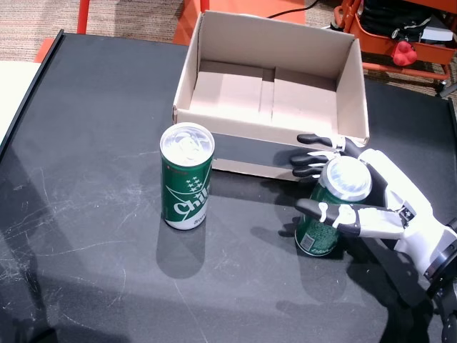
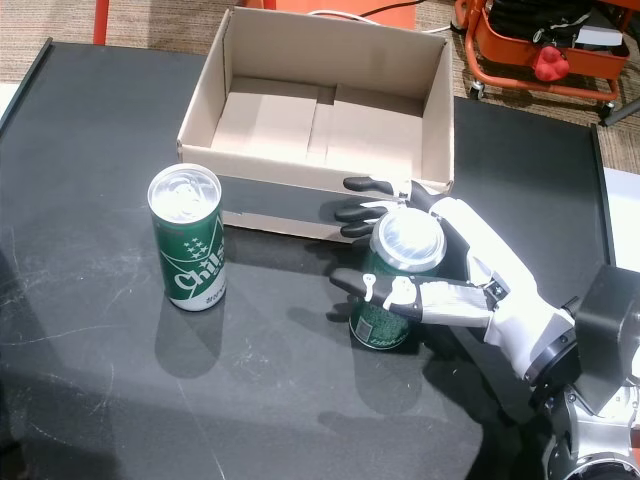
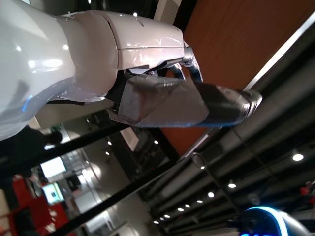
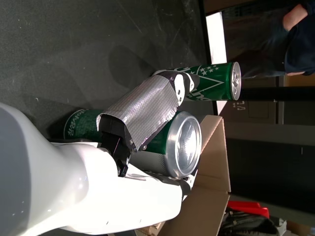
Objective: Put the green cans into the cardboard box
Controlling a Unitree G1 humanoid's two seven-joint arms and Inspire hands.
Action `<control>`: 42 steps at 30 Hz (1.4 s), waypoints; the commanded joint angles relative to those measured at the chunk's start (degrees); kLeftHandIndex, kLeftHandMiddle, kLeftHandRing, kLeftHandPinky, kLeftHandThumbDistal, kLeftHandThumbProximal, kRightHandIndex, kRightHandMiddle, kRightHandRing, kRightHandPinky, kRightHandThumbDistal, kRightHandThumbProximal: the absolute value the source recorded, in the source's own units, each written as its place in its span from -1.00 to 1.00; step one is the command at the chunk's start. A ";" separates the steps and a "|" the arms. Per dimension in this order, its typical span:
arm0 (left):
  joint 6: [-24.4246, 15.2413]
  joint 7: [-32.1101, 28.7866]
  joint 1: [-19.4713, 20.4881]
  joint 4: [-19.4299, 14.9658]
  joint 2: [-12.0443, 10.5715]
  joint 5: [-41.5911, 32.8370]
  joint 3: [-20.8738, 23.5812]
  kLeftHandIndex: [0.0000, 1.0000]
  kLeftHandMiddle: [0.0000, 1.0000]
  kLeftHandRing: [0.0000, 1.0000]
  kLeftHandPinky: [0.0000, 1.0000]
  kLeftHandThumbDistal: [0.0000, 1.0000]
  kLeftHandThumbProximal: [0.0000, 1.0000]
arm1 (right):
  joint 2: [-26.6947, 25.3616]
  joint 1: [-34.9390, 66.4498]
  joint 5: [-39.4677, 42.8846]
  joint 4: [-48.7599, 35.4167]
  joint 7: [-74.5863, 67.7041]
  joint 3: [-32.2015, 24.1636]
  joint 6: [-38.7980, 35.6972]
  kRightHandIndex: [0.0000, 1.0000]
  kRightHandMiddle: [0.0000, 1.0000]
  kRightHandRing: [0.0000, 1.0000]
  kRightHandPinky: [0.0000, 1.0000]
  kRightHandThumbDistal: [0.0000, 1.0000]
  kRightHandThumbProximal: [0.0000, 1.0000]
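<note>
The big black tabletop (image 1: 93,286) holds everything. The open brown cardboard box (image 1: 214,50) sits just past the right hand (image 1: 371,207), and it is empty inside. The white robot right hand with black fingers (image 2: 352,212) is wrapped around a short green metal can (image 1: 325,232) with a silver top. The thumb presses one side and the fingers curl round the far side. The can stands upright on the tabletop, close to the front wall of the box.

A second green can with white letters (image 1: 187,187) stands off to the hand's left side, with nothing touching it.

The left hand (image 3: 187,105) shows only in the left wrist view, and I cannot tell if it is open.

The step looks like grabbing the first can. Next, the hand needs to lift it high enough to clear the box wall, move it over the box, and let go.
</note>
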 commanded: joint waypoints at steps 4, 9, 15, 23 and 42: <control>3.19 0.65 1.47 -1.69 0.98 -1.42 -0.04 0.62 0.49 0.78 0.67 0.31 0.73 | 0.05 -0.31 0.59 0.84 -0.12 -1.44 1.65 0.33 0.21 0.22 0.46 1.00 0.17; 4.41 0.99 1.58 -2.12 0.99 -1.84 -0.03 0.63 0.50 0.79 0.65 0.32 0.73 | 0.99 0.17 0.31 0.82 -4.02 -3.02 -0.67 -0.14 -0.19 -0.15 0.02 -0.17 0.19; 3.86 1.13 1.55 -1.97 0.77 -1.52 0.00 0.61 0.46 0.76 0.65 0.34 0.77 | 2.39 0.05 1.29 1.07 -5.61 -5.01 -3.63 -0.86 -0.91 -0.79 -0.49 -1.00 0.21; 4.38 1.52 1.81 -2.05 0.66 -1.77 -0.08 0.62 0.44 0.74 0.65 0.36 0.77 | 2.65 -0.01 -0.09 1.67 -10.31 -4.80 -7.38 -1.00 -1.00 -1.00 -0.71 -1.00 0.40; -12.18 0.46 -1.14 6.13 -4.21 6.71 -2.28 0.50 0.39 0.76 0.81 0.38 0.98 | -1.41 -8.61 1.87 -5.78 -7.51 -6.19 -15.75 -1.00 -1.00 -1.00 -0.76 -1.00 0.25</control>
